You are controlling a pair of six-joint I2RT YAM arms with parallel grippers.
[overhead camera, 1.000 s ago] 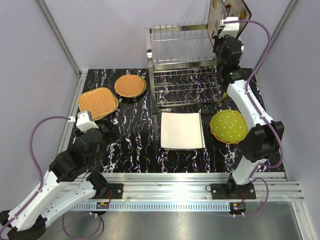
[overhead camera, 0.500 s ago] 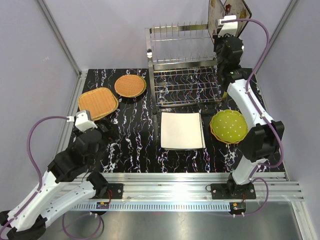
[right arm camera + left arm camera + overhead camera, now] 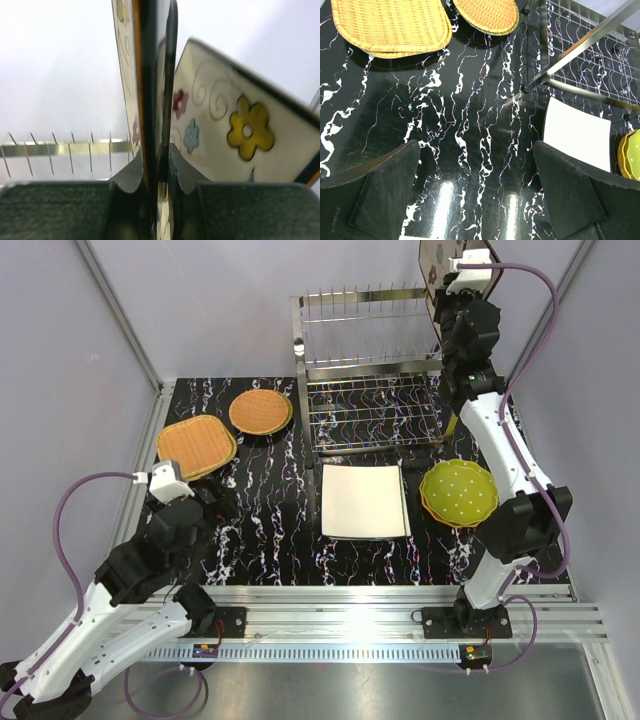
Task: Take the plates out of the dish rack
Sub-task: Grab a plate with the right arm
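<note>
Right gripper [image 3: 158, 172] pinches the flower-patterned plate [image 3: 235, 132] by its rim, on edge, as it would stand between the prongs [image 3: 70, 150], above the 1 o'clock corner of the dish rack [image 3: 370, 335]. Left gripper [image 3: 480, 187] hangs spread and empty at 8 o'clock. The cream plate [image 3: 364, 501] and three others lie flat on the surface [image 3: 270, 530], apparently unloaded.

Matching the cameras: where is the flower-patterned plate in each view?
Top external: top right corner, flower-patterned plate in the right gripper, at the dish rack's right end.
Left wrist: not in view.
Right wrist: centre, edge-on, clamped between the fingers.
Shared landmark: dish rack, upper right in left wrist, prongs lower left in right wrist.
</note>
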